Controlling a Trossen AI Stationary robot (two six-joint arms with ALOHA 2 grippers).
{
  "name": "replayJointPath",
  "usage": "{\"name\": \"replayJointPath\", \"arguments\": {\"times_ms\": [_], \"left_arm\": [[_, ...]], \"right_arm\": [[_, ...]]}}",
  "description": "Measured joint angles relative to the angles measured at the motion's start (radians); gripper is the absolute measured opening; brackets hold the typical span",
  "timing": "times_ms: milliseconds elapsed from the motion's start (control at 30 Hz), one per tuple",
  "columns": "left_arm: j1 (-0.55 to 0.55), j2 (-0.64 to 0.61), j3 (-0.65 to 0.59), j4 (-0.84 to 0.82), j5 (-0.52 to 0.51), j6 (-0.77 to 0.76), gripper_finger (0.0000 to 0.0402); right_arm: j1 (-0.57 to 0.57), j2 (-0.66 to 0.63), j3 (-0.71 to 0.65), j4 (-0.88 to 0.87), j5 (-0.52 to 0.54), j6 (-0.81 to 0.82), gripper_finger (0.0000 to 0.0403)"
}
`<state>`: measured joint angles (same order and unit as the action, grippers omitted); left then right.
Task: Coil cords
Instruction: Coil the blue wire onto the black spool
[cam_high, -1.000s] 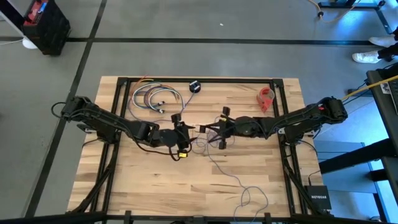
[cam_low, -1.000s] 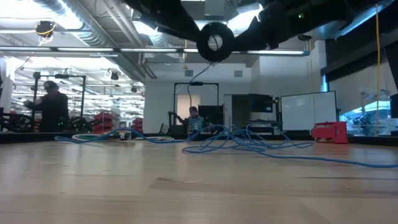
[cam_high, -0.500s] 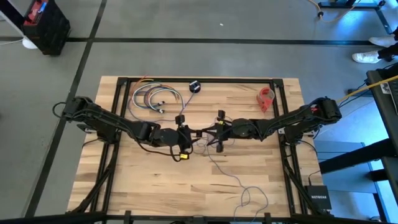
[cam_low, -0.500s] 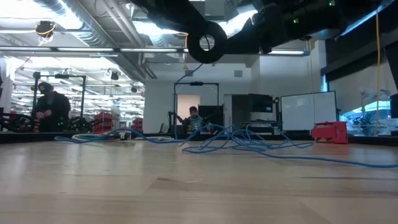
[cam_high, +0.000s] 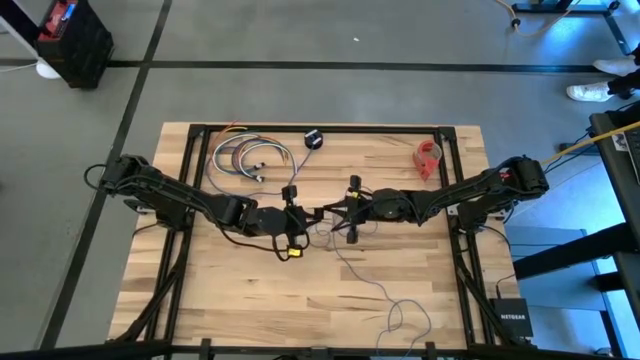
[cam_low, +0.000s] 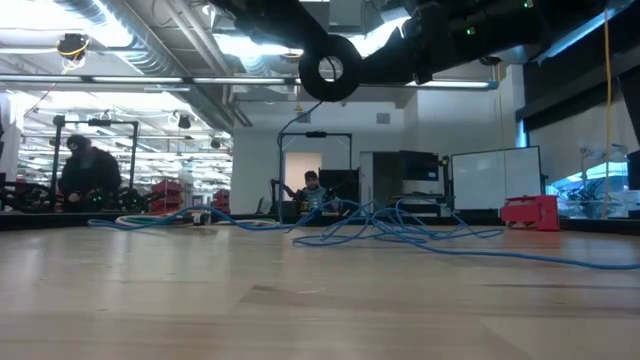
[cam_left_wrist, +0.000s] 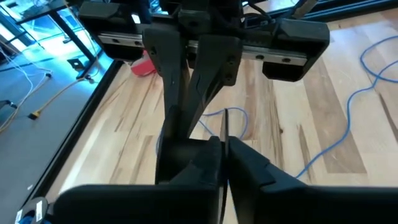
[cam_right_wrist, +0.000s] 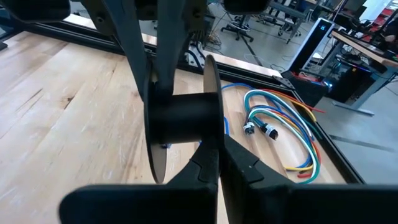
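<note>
A: Claw status, left arm? Left claw (cam_high: 306, 214) sits at frame centre in the high view, fingers pressed together; in its wrist view the spool's thin flange (cam_left_wrist: 224, 134) runs into the seam between the two fingers (cam_left_wrist: 199, 163).

B: Right claw (cam_high: 340, 213)? Also at centre, tip to tip with the left one, pressed together. Its wrist view shows the black spool (cam_right_wrist: 180, 118) directly ahead of its fingers, flanges on edge. Cannot tell from any view which claw carries the spool.

A: Spool height? Low view: spool (cam_low: 327, 68) hangs at top centre, clear above the surface (cam_low: 320, 300).

B: Cord elsewhere? High view: cord (cam_high: 362, 278) trails from the claws toward lower right of the frame and ends in loose loops near the bottom edge of the surface (cam_high: 200, 290).

A: Other items? Multicoloured cable bundle (cam_high: 247, 155) upper left, small black item (cam_high: 313, 139) top centre, red object (cam_high: 428, 158) upper right, all well apart from the claws.
</note>
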<state>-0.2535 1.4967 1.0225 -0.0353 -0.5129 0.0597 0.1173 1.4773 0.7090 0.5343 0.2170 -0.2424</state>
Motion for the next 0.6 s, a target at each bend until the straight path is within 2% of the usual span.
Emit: {"name": "replayJointPath", "arguments": {"times_ms": [267,467,600], "left_arm": [[-0.001,0.000,0.000,-0.005,-0.001,0.000,0.0002],[-0.005,0.005,-0.003,-0.020,-0.002,-0.001,0.0001],[-0.008,0.004,-0.003,-0.002,-0.003,0.006,0.0001]], "right_arm": [[0.000,0.000,0.001,0.000,0.000,0.028,0.0014],[0.001,-0.035,0.007,-0.006,-0.003,0.082,0.0067],[0.002,-0.118,0.007,-0.107,-0.004,0.082,0.0105]]}}
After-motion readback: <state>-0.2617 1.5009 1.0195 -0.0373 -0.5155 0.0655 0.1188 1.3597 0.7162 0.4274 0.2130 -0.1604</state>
